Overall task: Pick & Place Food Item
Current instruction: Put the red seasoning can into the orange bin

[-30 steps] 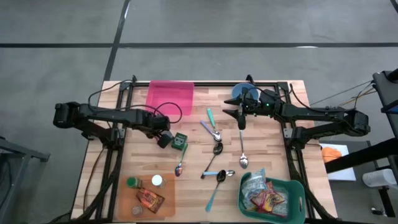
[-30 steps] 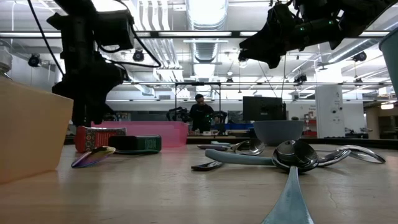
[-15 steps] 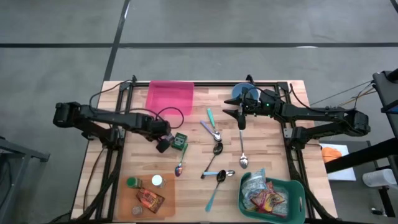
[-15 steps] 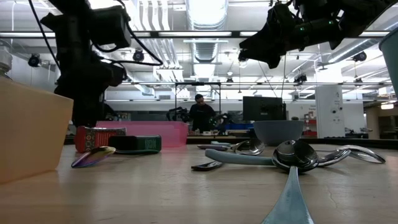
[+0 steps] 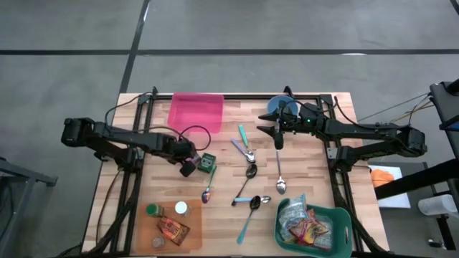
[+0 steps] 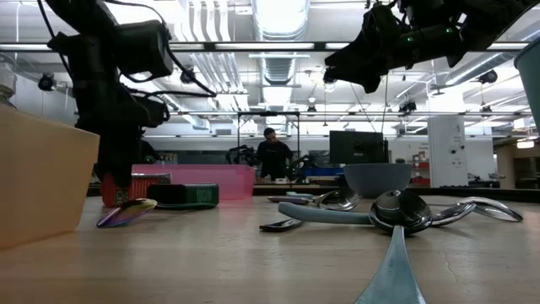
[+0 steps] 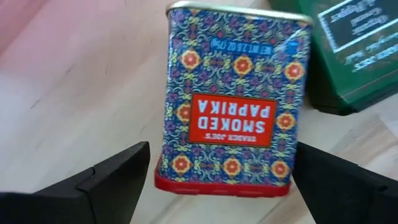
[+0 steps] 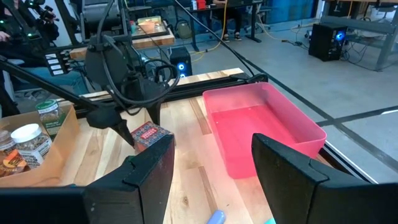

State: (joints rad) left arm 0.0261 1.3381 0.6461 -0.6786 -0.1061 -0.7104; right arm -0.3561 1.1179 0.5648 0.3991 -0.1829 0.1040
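Observation:
A smoked paprika tin (image 7: 230, 99), red-rimmed with a blue patterned face, lies flat on the wooden table beside a dark green tin (image 7: 351, 56). My left gripper (image 7: 224, 180) points down over the paprika tin, open. Its fingers stand on either side of the tin's red-rimmed end without touching it. In the high view the gripper (image 5: 188, 166) covers the paprika tin, and the green tin (image 5: 207, 163) shows beside it. In the low view the paprika tin (image 6: 135, 187) sits just behind the fingers. My right gripper (image 5: 277, 140) hangs level above the spoons, open and with nothing in it (image 8: 211, 180).
A pink tray (image 5: 196, 111) lies at the far edge and a blue bowl (image 5: 281, 107) at the far right. Several spoons (image 5: 249, 172) are scattered mid-table. A green basket of packets (image 5: 313, 223) sits near right, and an open box with jars (image 5: 168, 222) near left. A person (image 6: 272, 156) sits far behind.
My left gripper has come down toward the paprika tin, rolling a little about its own axis, and has stayed open. The tin has not moved.

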